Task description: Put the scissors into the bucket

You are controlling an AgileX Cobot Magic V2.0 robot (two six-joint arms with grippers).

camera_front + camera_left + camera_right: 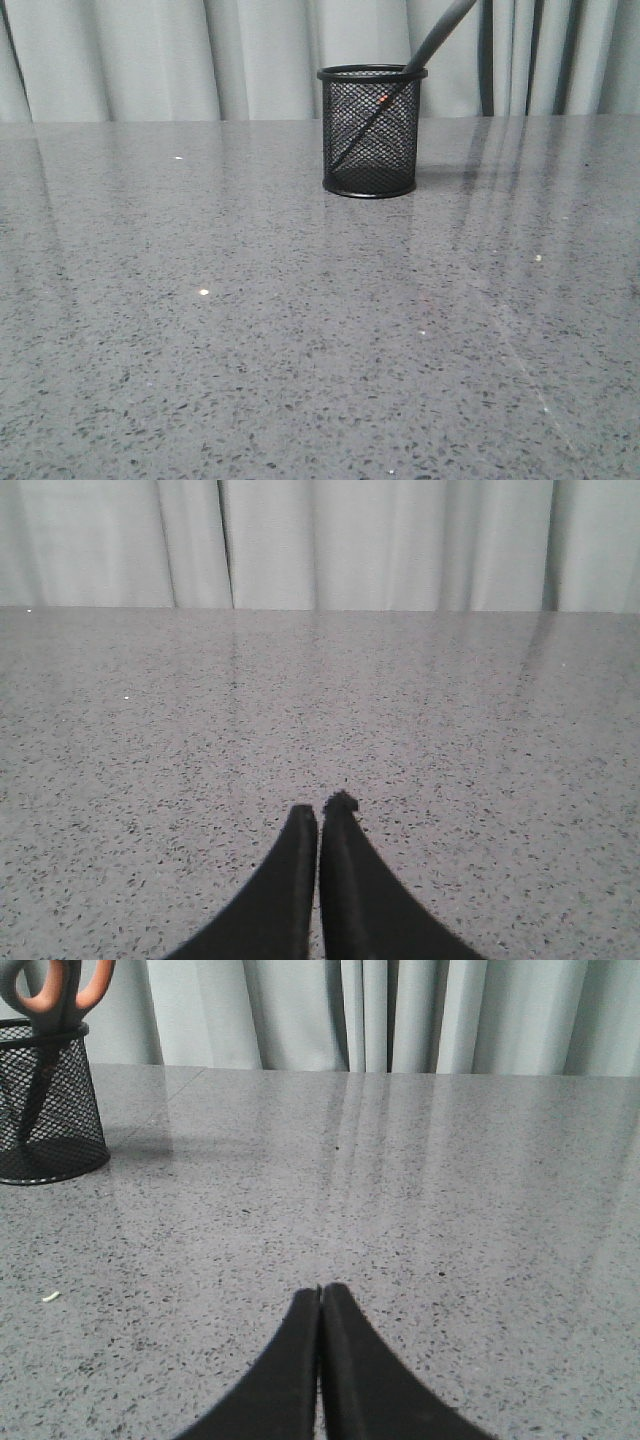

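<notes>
The black wire-mesh bucket [369, 131] stands upright at the back of the grey table, right of centre. The scissors [438, 38] stand blades-down inside it and lean against its right rim, the handle rising above the rim. In the right wrist view the bucket [45, 1110] shows with the orange-lined loops of the scissors [55, 995] above it. My right gripper [320, 1289] is shut and empty, low over the table and well away from the bucket. My left gripper [320, 805] is shut and empty over bare table. Neither gripper shows in the front view.
The speckled grey table [300, 330] stretches from the front edge to a pale curtain [150, 60] along its back edge. A few small pale specks [203, 292] lie on the surface.
</notes>
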